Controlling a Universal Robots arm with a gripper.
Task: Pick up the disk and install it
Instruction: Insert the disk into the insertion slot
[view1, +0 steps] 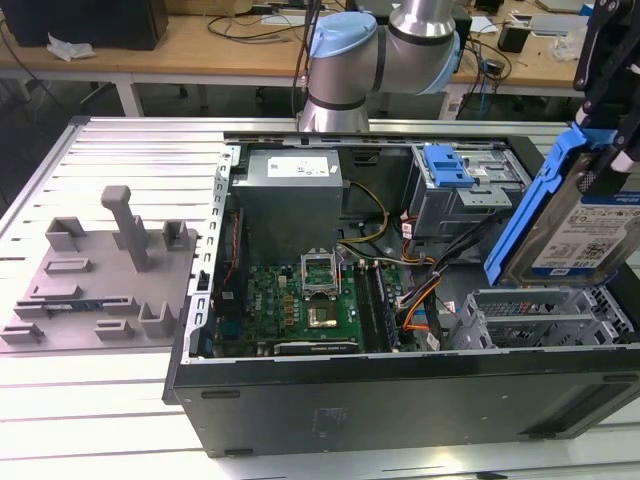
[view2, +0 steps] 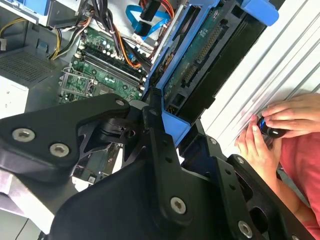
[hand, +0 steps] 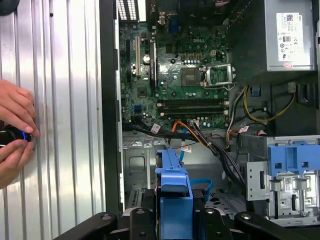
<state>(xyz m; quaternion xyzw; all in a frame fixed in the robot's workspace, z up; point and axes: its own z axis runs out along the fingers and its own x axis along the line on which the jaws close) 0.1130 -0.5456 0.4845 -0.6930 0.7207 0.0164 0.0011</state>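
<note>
Jaws clamp the disk (view1: 585, 225) above the open case (view1: 400, 390) — stiff, weighty, likely shock-sensitive — best held by its blue carrier (view1: 527, 210) edges.

Behind the slatted aluminium worktable (view1: 130, 150) stand wooden desks (view1: 200, 45) on white legs, strewn with cables (view1: 250, 25), over a dark floor (view1: 25, 120).

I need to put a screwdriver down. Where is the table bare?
The ribbed metal table is bare beyond and in front of the grey plastic fixture, at the exterior view's left. The open black computer case is crowded with orange cables and a green motherboard; the black fingers hold the blue-framed silver-grey disk above it.
</note>
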